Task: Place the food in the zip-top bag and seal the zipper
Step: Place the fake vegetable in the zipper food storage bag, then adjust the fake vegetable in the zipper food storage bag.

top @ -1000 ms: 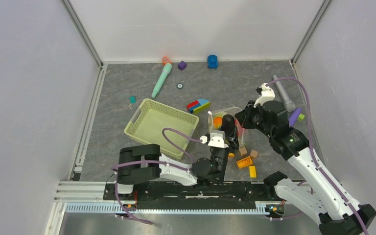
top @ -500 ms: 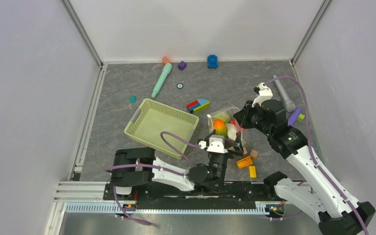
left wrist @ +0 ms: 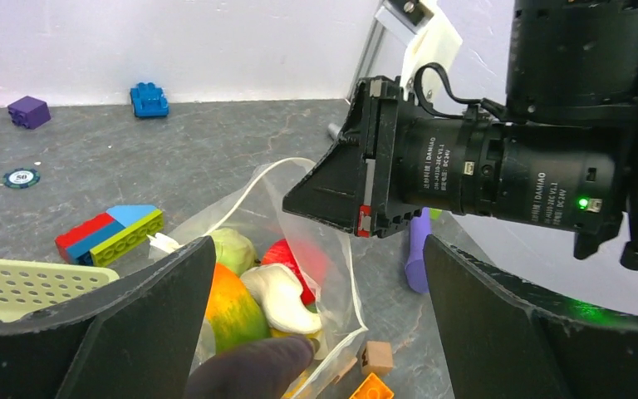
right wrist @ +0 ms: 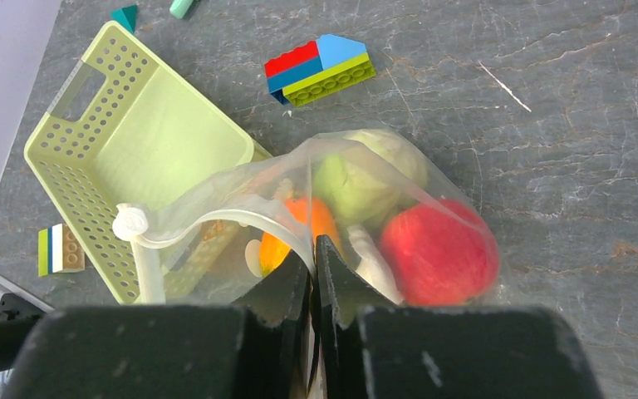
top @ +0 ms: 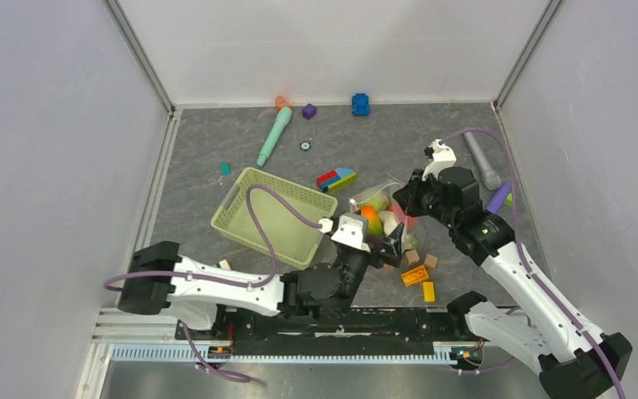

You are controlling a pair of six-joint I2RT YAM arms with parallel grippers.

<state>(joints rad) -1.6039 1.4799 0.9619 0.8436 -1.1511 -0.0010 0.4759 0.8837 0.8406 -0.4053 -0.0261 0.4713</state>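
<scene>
just right of the lattice basket (top: 274, 214) sits the zip-top bag (right wrist: 365, 208), rim clenched in the right pincer (right wrist: 314, 266); the left pincer (left wrist: 320, 249) gapes, released. if that pinch slips, the eggplant (left wrist: 249, 366) may roll out.

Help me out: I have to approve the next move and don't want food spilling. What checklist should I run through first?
1. Right claw clamped on the rim of the zip-top bag: ok.
2. Left claw open and empty: ok.
3. Cabbage, mango and tomato inside the bag: ok.
4. Eggplant fully inside: cannot tell; it lies at the bag's mouth, cut off by the edge of the left wrist view.
5. Zipper shut: not ok; the mouth gapes open.
</scene>
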